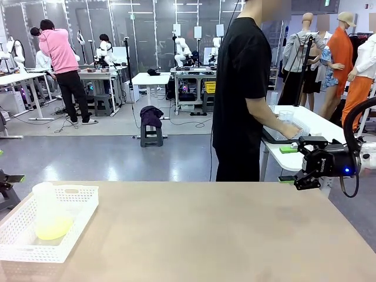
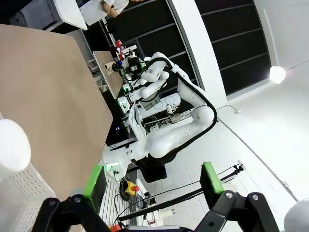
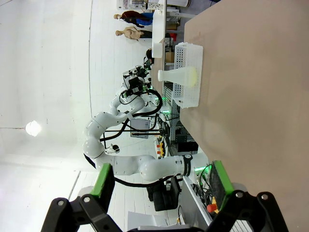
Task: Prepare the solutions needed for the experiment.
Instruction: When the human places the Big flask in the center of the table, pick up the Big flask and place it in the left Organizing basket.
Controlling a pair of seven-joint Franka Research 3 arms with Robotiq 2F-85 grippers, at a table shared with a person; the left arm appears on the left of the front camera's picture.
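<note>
A frosted plastic flask (image 1: 48,208) stands in a white perforated basket (image 1: 76,226) at the table's near left. Pale yellow solution (image 1: 54,228) pools in the flask's bottom. In the right wrist view the flask (image 3: 176,75) and its solution (image 3: 192,76) sit far off in the basket (image 3: 189,99). My right gripper (image 1: 287,164) hovers open toward the table's right side, with nothing between its green pads (image 3: 219,178). My left gripper (image 2: 152,180) is open and empty beside the basket (image 2: 19,195), and a tip of it (image 1: 13,178) shows at the far left.
A person in black (image 1: 238,94) stands at the far side, turned to a white side table (image 1: 320,123), with hands on a tray near a clear beaker (image 1: 286,115). The tan tabletop (image 1: 205,235) is bare right of the basket.
</note>
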